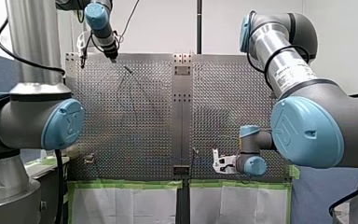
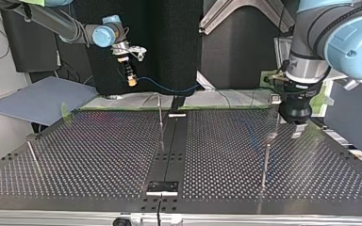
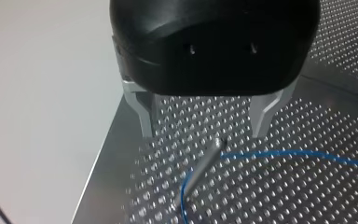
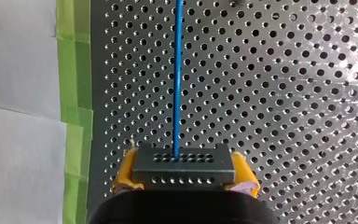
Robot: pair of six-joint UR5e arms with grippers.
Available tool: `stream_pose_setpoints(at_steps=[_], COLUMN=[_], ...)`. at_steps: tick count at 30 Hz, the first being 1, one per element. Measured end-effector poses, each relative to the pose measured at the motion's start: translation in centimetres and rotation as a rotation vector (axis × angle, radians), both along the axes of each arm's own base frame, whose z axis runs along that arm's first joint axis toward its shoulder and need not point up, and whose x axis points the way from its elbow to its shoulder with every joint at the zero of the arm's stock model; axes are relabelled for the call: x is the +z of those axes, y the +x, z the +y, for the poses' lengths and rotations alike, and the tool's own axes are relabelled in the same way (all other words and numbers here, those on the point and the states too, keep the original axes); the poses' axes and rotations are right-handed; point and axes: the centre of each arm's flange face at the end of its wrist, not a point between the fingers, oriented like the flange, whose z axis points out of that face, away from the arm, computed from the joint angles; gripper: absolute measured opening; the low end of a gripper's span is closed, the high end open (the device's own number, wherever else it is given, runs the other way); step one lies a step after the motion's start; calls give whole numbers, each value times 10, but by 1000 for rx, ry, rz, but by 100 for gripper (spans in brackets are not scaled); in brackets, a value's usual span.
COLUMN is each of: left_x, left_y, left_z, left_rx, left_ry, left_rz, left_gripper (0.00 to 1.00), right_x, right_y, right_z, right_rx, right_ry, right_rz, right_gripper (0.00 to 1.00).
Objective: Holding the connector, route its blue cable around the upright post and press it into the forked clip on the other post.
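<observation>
Two grippers | right gripper (image 4: 185,172): yellow pads pinching connector (image 4: 182,169), front view's near right | blue cable (image 4: 177,79): likely light, limp, bends beside post (image 3: 204,161) | left gripper (image 3: 205,125): spread, empty, above post | grip rigid connector body, never cable

Robotics lab: perforated metal table (image 1: 135,121), left arm (image 1: 32,121), right arm (image 1: 307,126), green tape (image 1: 126,184).

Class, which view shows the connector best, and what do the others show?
Right wrist view: the connector fills the foreground, clamped in my right gripper's jaws, pin holes visible. Top and front views: too small to make out; left wrist view shows its blue cable.
</observation>
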Motion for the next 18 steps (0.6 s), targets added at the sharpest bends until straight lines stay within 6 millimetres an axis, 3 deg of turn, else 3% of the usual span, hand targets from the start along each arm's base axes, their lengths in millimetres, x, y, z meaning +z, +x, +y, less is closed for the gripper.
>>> stream_pose_setpoints(at_steps=[18], left_x=[-46], left_y=[-11], left_z=[-31], left_rx=[-169], left_ry=[42], left_rz=[-34], left_gripper=[100], right_x=[-1], right_y=[3], right_z=[4], right_rx=[9], right_ry=[9], right_rz=[5], right_gripper=[0])
